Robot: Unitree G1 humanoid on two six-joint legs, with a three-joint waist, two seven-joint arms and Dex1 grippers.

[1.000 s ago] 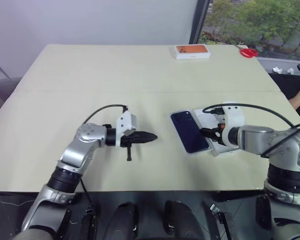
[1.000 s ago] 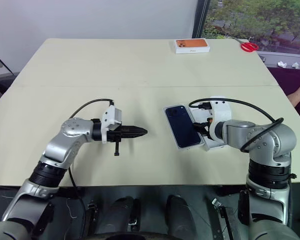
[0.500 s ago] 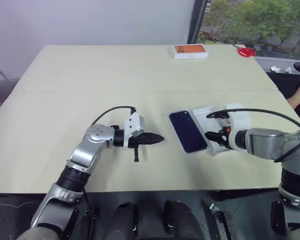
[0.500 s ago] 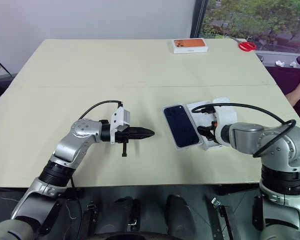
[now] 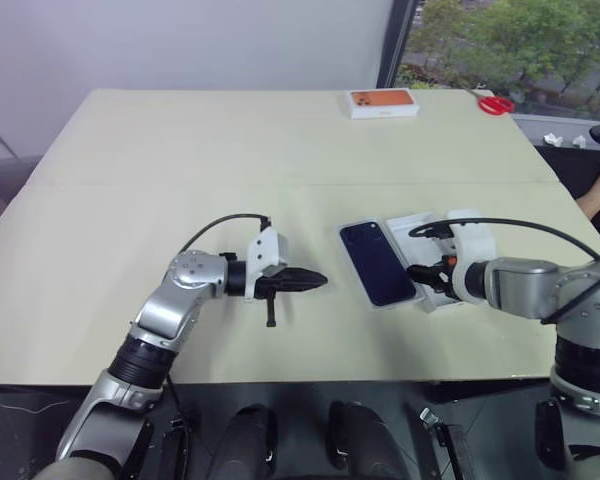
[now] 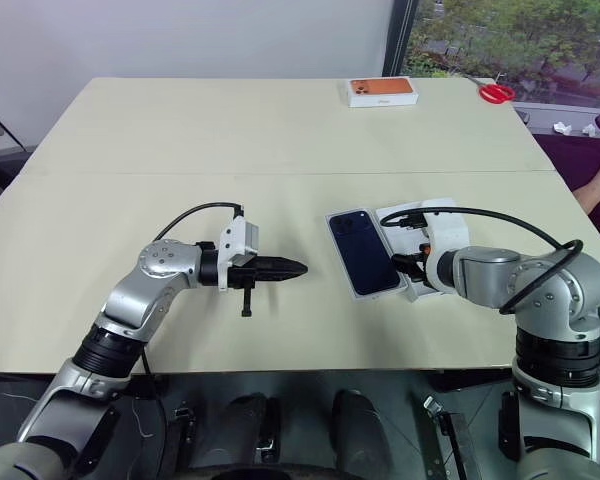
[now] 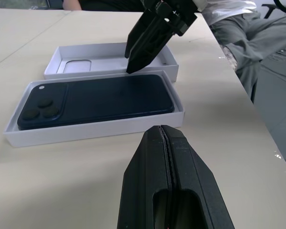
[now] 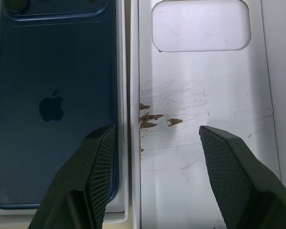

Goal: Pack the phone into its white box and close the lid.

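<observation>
The left hand [image 5: 315, 280] hangs over the bare counter [image 5: 130, 200] near its front edge, fingers pressed together and empty, pointing toward the phone [image 5: 377, 262], which lies a short way off. The right hand [image 8: 152, 167] hovers low with its fingers partly open, holding nothing; one finger sits over the phone's edge, the other over the lid [image 8: 200, 95]. The dark navy phone lies back up in the white box [image 7: 86, 131], camera cluster at the far end. Just beside it, the lid rests inner face up, showing its oval recess and some brown marks. Farther back sits an orange-topped box [image 5: 384, 102].
</observation>
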